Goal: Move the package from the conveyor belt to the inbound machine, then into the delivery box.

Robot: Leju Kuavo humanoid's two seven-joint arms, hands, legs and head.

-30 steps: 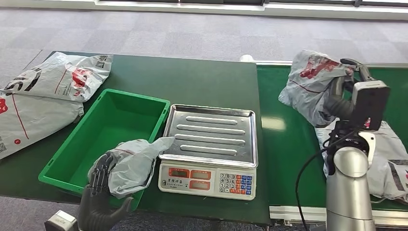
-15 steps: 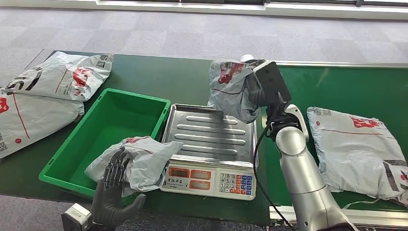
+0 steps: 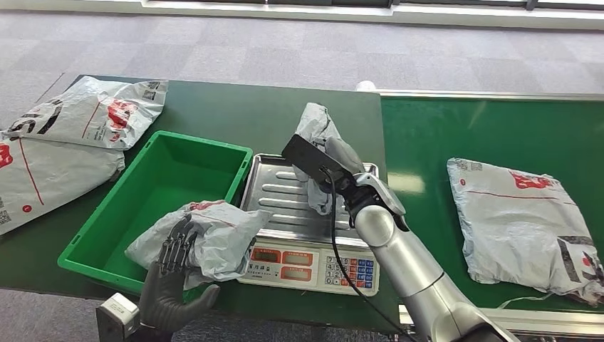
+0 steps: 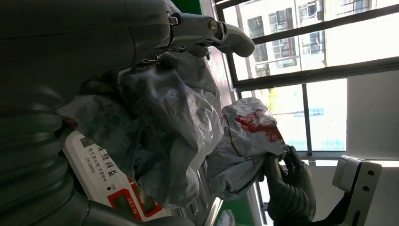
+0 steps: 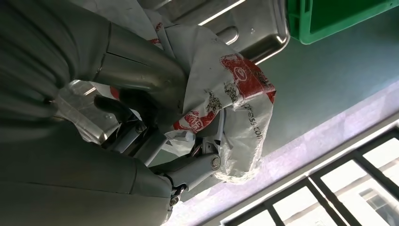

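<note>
Your right hand [image 3: 340, 160] grips a soft, crumpled, slippery courier bag [image 3: 318, 135] over the scale's tray [image 3: 285, 206]; left hand [image 3: 173, 267] rests open on another bag [image 3: 214, 235]. Grab bunched folds.

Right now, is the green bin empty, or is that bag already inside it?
Not inside. The green bin shows a bare floor; the left robot hand rests open on the bag over its near corner, beside the scale.

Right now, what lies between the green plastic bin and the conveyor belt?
The steel-trayed weighing scale, seen in the head view.
</note>
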